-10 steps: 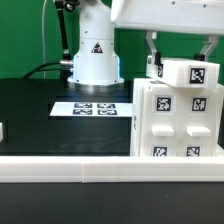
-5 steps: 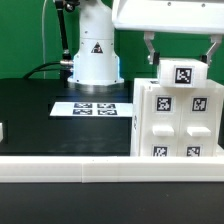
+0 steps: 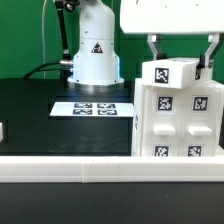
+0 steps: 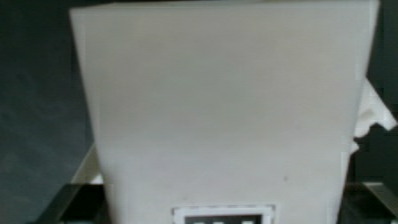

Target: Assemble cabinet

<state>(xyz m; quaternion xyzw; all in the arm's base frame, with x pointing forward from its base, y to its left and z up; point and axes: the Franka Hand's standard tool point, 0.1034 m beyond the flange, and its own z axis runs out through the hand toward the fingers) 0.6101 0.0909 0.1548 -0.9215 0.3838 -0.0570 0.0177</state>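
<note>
A: Shifted toward the exterior view's left and tilted: that is what is noted of the small tagged white panel on top of the cabinet body since the earlier frames; the pincer has turned but stayed almost in place.

B: How is the pincer set?

A: Its jaws are spread fairly wide, one dark finger seen at each side of the panel. The panel appears to be clamped across its width, though actual contact at the far finger cannot be confirmed.

B: And where is the cabinet?

A: The body stands upright on the black bench at the exterior view's right, beside the marker board. The panel sits at its top edge, directly under the pincer and between its fingers. In the wrist view the frame is almost filled by one white face, with a tag at its edge.

B: How is it judged to handle?

A: Stiff, light moulded plastic is assumed, smooth and likely slippery. A hold across the panel's two flat side faces is judged best, kept square so that the piece is not twisted out.
</note>
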